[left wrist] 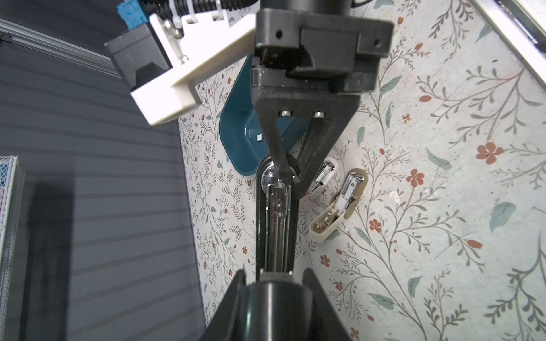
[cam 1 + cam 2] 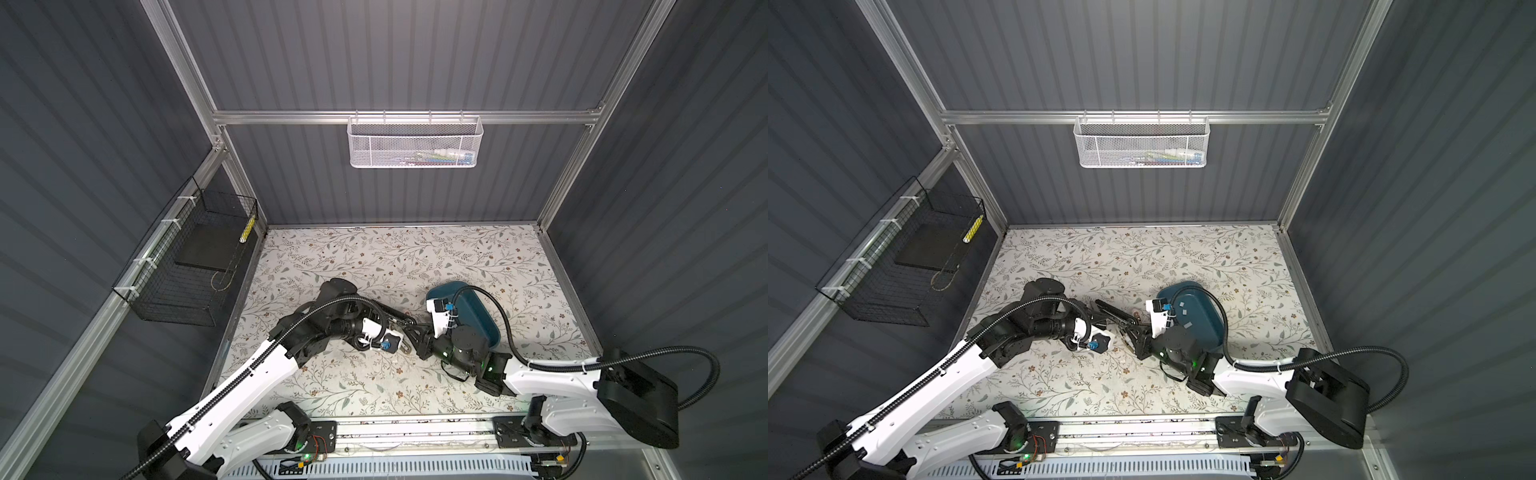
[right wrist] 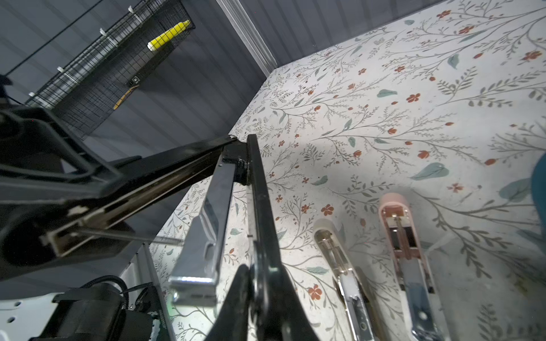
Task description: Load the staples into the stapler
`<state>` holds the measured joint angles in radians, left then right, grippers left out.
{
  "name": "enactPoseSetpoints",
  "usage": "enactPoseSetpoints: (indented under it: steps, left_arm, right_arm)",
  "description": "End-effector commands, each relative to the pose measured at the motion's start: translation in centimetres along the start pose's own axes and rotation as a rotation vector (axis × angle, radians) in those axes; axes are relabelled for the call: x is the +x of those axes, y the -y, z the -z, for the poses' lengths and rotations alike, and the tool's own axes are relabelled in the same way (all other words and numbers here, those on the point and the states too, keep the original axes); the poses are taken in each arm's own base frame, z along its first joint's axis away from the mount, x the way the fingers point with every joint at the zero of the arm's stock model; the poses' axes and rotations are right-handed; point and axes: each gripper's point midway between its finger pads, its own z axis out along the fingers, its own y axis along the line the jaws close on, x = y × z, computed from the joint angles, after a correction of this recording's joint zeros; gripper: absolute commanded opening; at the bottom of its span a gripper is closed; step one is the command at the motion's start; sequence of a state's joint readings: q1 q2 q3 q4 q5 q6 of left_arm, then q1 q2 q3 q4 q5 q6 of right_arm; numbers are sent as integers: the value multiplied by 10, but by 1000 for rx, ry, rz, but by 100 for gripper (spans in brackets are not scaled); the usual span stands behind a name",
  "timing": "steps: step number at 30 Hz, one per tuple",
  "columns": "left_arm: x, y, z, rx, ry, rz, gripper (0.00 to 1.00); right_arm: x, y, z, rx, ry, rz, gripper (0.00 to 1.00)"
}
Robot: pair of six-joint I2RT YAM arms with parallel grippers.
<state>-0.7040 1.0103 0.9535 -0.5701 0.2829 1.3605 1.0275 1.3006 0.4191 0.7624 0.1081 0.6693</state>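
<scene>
A black stapler (image 2: 395,316) (image 2: 1119,313) hangs opened between both arms, well above the table. My left gripper (image 1: 276,274) (image 2: 392,324) is shut on the end of its top cover. My right gripper (image 3: 260,274) (image 2: 1133,331) is shut on its black base plate (image 3: 260,206). The chrome magazine (image 3: 206,224) stands swung out between cover and base. Whether it holds staples I cannot tell. Small grey staples (image 2: 1183,309) (image 1: 259,137) lie in a teal tray (image 2: 1204,303) (image 1: 236,141) just behind the right wrist.
Two small staplers lie opened on the floral table beside the black one: a beige one (image 1: 339,206) (image 3: 339,265) and a pink-white one (image 1: 323,174) (image 3: 404,251). A black wire basket (image 2: 195,257) hangs on the left wall and a white mesh basket (image 2: 415,141) on the back rail.
</scene>
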Motion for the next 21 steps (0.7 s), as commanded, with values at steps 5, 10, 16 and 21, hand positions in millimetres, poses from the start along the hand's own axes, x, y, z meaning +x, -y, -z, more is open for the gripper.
enactPoseSetpoints:
  steps: [5,10,16,21]
  left_arm:
    - [-28,-30,27,-75,206,3,0]
    - [-20,-44,49,-128,294,78,0]
    - [-13,-47,57,-100,362,132,0]
    - [-4,-46,51,-91,329,137,0]
  right_arm:
    - [21,30,1,112,-48,20,19]
    - [23,28,0,97,-53,32,34]
    - [21,36,-1,134,-39,43,35]
    - [14,16,8,34,-32,125,42]
